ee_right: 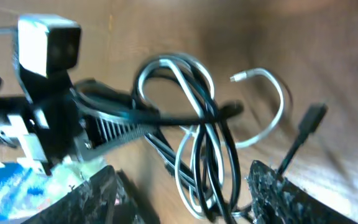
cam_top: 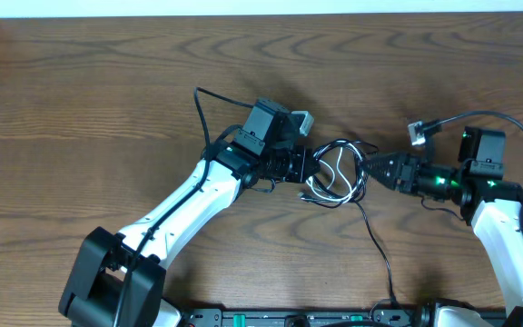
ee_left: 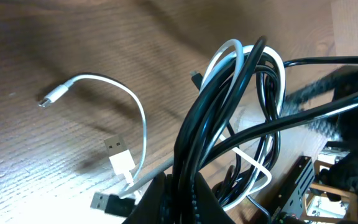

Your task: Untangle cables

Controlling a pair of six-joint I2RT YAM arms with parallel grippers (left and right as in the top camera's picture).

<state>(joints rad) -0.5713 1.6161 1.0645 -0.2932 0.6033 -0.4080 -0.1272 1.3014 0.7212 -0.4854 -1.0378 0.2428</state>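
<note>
The left jaws, nearest the lens, are clamped tight on the black cable (ee_left: 229, 106) where its loops bunch with the white cable (ee_left: 140, 124). The tangle sits mid-tabletop (cam_top: 80, 100) between the two arms. The right jaws stand wide apart around the loops, gripping nothing. Light, limp and slick, the cords look best taken near a free plug end.

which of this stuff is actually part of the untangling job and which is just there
Job: black cable, white cable, left gripper shut on the bundle, right gripper open at the tangle.
Just there: table, left wrist camera.
</note>
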